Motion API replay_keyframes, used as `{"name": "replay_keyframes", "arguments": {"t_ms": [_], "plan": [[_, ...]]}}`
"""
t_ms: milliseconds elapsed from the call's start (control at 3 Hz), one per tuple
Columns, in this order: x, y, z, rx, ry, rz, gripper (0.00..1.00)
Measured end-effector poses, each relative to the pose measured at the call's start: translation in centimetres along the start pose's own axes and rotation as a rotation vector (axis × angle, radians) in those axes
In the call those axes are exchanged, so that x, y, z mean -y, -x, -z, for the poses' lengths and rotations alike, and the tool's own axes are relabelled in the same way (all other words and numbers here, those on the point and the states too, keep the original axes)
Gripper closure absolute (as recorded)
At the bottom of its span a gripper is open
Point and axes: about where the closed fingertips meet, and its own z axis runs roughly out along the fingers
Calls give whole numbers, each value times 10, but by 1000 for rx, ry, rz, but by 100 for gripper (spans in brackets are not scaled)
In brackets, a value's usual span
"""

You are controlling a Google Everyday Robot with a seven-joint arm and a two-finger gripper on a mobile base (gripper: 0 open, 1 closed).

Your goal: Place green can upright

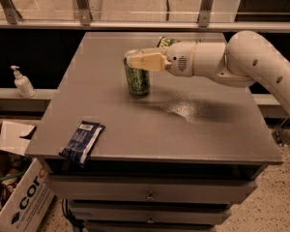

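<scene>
Gripper (137, 61) sits at upper centre of the frame, reaching in from the right on the white arm (241, 64), and its fingers are clamped across the top rim of the green can (137, 82). The can stands vertical in the upper-middle area of the grey table (135, 149), with its base at the surface or a hair above it; contact cannot be confirmed from this angle. Judgement: the placing step is near its end. To finish well, the base should be fully seated and flat before the fingers part. They should open evenly, so neither pad drags the rim sideways, and the withdrawal should go straight up or straight back along the arm's line, not across the can. The green bag (164, 41) lies just behind the wrist at the far edge, so a backward retreat needs care. The blue packet (82, 140) at lower left and the pump bottle (22, 82) at far left are well apart and pose no hazard.
</scene>
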Motion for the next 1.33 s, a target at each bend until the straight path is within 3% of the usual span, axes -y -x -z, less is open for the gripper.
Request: {"name": "replay_keyframes", "arguments": {"t_ms": [333, 667, 1333], "plan": [[4, -10, 3, 34, -8, -22, 100], [7, -17, 4, 42, -11, -31, 83], [4, -17, 6, 43, -11, -6, 36]]}}
